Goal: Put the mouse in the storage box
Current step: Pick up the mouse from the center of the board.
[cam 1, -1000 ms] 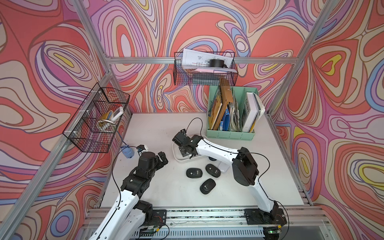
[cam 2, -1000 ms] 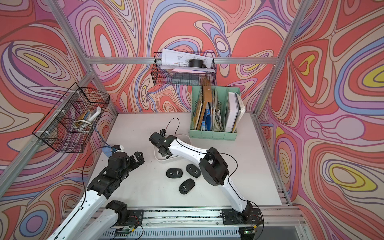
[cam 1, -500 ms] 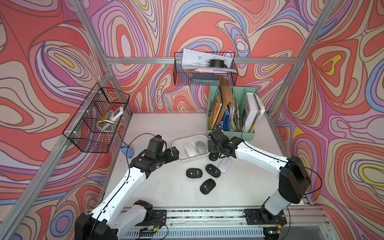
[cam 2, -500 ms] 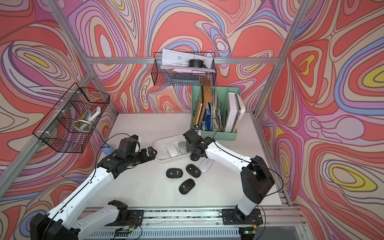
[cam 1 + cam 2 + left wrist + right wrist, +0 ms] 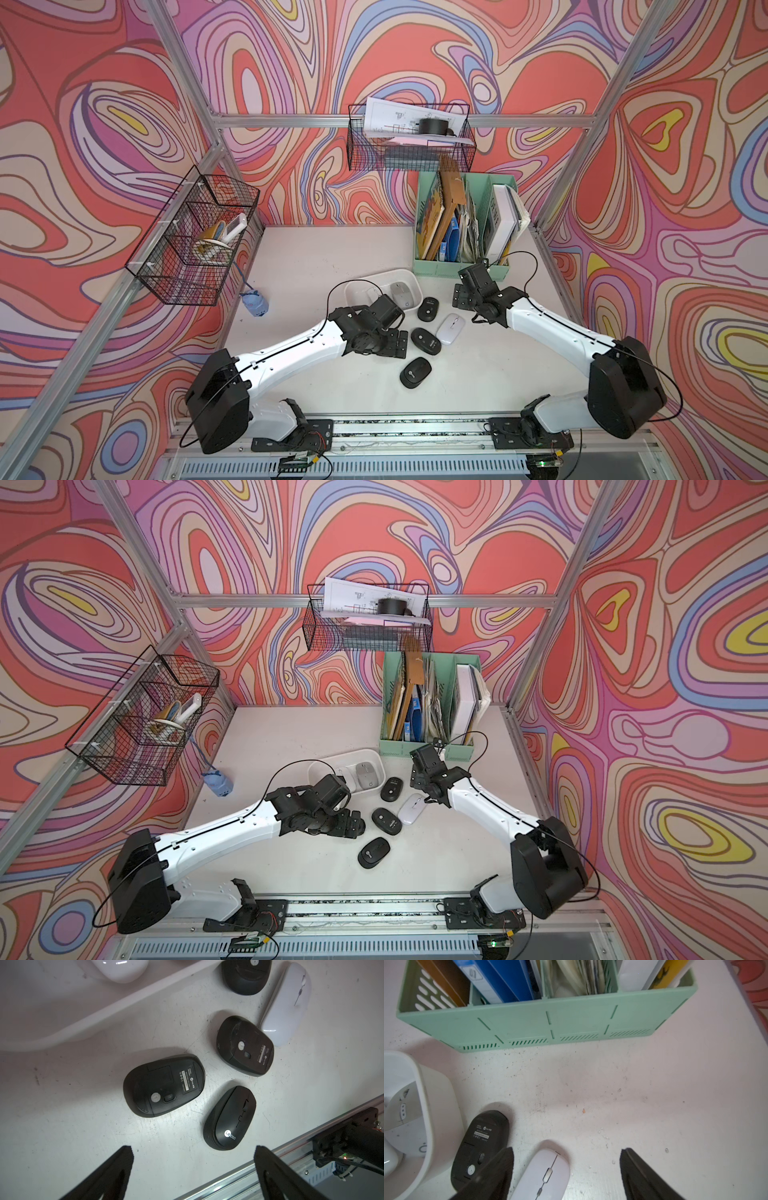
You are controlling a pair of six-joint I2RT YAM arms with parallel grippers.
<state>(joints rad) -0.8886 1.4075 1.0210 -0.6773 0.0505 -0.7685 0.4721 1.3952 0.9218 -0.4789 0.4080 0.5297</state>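
Storage box (image 5: 400,272) stands near the middle of the counter (image 5: 316,257), closer to the back edge, just off the front left corner of the green file organizer (image 5: 436,269).

Contents: a grey mouse (image 5: 400,294) at its right end and a glossy white mouse (image 5: 120,970), the latter seen only in part.

On the counter, outside the box:
- First black mouse (image 5: 429,308), underside up, lies just beside the box's right end.
- Flat white mouse (image 5: 450,328), top up, lies near it toward the right edge.
- Second black mouse (image 5: 426,340), underside up, lies beside the white one.
- Third black mouse (image 5: 415,372), top up, lies nearest the front edge.
- Fourth black mouse (image 5: 164,1084), underside up, lies next to the second and third on their left-edge side.

Left claw (image 5: 192,1148) is spread wide over bare counter, gripping nothing. Right claw (image 5: 566,1150) is spread and empty. The flat white mouse lies on the counter, well lower than its raised jaws, with no grip on it.
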